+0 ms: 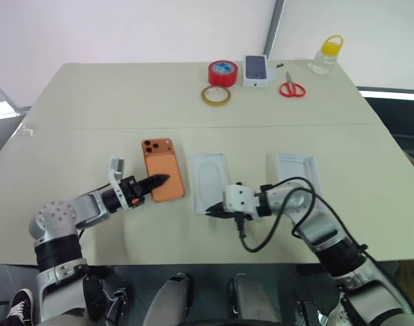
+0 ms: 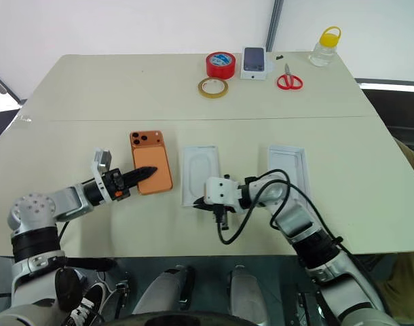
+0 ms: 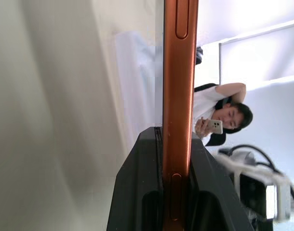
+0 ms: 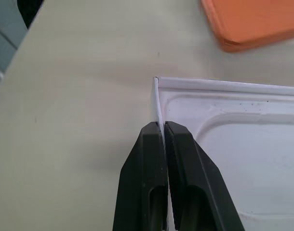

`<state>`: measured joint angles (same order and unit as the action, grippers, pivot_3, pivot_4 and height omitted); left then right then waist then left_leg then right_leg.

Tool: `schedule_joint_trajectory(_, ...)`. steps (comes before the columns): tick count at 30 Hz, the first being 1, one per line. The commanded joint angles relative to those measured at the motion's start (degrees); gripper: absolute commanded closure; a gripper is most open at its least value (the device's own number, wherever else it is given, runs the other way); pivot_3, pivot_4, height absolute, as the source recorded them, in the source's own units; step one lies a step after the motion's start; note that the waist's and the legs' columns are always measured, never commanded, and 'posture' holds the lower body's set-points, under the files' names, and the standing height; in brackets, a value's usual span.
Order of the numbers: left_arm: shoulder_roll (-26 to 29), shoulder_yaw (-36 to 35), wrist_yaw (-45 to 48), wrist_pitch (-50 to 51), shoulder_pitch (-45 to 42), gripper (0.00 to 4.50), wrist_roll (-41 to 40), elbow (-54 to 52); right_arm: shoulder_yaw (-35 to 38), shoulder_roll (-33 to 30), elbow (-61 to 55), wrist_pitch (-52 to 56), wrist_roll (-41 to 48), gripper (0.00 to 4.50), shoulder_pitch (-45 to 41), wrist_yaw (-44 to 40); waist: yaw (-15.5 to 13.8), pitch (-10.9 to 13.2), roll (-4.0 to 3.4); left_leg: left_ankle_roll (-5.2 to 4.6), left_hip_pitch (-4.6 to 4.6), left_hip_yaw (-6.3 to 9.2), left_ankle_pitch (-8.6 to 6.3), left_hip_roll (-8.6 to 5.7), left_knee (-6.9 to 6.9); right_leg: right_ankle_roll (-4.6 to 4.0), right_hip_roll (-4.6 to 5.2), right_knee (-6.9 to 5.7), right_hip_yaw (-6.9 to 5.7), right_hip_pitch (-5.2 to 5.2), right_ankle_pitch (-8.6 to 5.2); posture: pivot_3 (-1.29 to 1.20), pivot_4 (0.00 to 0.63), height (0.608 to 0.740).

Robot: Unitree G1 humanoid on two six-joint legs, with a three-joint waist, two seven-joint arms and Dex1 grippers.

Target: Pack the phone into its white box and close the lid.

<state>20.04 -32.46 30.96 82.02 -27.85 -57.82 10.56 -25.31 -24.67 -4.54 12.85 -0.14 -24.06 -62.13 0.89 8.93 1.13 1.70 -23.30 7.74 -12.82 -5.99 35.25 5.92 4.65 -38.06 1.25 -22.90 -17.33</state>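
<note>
We see left fingers (image 1: 158, 181) pinching the phone (image 1: 163, 170) edge, just left of the box (image 1: 210, 182); right fingers (image 4: 162, 129) pressed on the box's near rim. Lid (image 1: 296, 173) right of box, other things on the bench (image 1: 91, 102) beyond. Left wrist view shows a person (image 3: 219, 120).

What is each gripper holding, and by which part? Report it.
Left gripper clamps the phone by its thin left edge. Right gripper pinches the near rim of the white box, close to a corner.

left gripper (image 1: 161, 180) clamps the phone's (image 1: 163, 170) edge, arm reaching forward; right gripper (image 1: 212, 211) pinches the white box's (image 1: 210, 178) rim.
</note>
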Motion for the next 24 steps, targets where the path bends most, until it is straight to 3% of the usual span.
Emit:
schedule_joint_trajectory(1,-0.01,-2.81,-1.68,0.11,-3.45,4.5,-4.08,-0.75,-2.2,2.67,-0.86,2.09,-2.31,4.47,-2.85,2.97,0.06,0.0,0.0,0.07,-0.01,0.0,0.04,0.0,0.0,0.0,0.0,0.0,0.01,-0.01,0.0,0.0,0.15,0.74)
schedule_joint_trajectory(8,-1.33,-0.82,-3.25,0.75,-2.75,4.5,-5.44,-1.48,-3.56,5.91,0.23,7.81,-4.45,4.47,-5.33,6.71,-0.05,0.0,0.0,0.14,-0.02,-0.01,0.09,-0.02,0.01,0.0,0.0,-0.02,0.01,-0.03,0.01,0.0,0.15,0.74)
schedule_joint_trajectory(9,-1.52,-0.46,-3.18,0.92,-2.28,4.5,-5.54,-1.86,-3.55,5.53,-0.3,8.04,-4.41,3.8,-5.12,6.52,-0.05,0.0,0.0,0.14,-0.02,-0.01,0.09,-0.02,0.02,0.0,0.0,-0.01,0.01,-0.02,0.01,0.0,0.15,0.74)
schedule_joint_trajectory(13,-1.15,2.39,-1.6,0.83,-0.29,4.5,-4.89,-2.98,-1.63,4.28,-5.17,10.52,-0.39,2.01,-3.86,4.32,-0.03,0.0,0.0,0.13,-0.03,-0.02,0.08,-0.04,0.02,0.0,0.01,-0.01,0.02,-0.03,0.01,0.0,0.15,0.74)
schedule_joint_trajectory(19,1.11,6.82,1.71,-0.65,-0.51,4.5,-3.14,-0.7,5.48,-3.12,-10.12,12.67,7.76,2.01,-3.36,-1.32,-0.12,0.01,0.01,-0.06,-0.05,0.0,-0.03,-0.03,0.04,0.0,0.01,0.0,-0.01,0.0,0.01,0.0,0.15,0.74)
schedule_joint_trajectory(24,3.08,12.22,5.94,-2.14,-3.55,4.5,-0.32,3.57,8.41,-9.13,-5.6,8.43,7.55,2.01,-3.14,-2.4,-0.09,0.01,0.02,-0.09,-0.06,0.0,-0.05,-0.04,0.03,0.0,0.01,0.01,-0.02,-0.01,0.01,0.0,0.15,0.74)
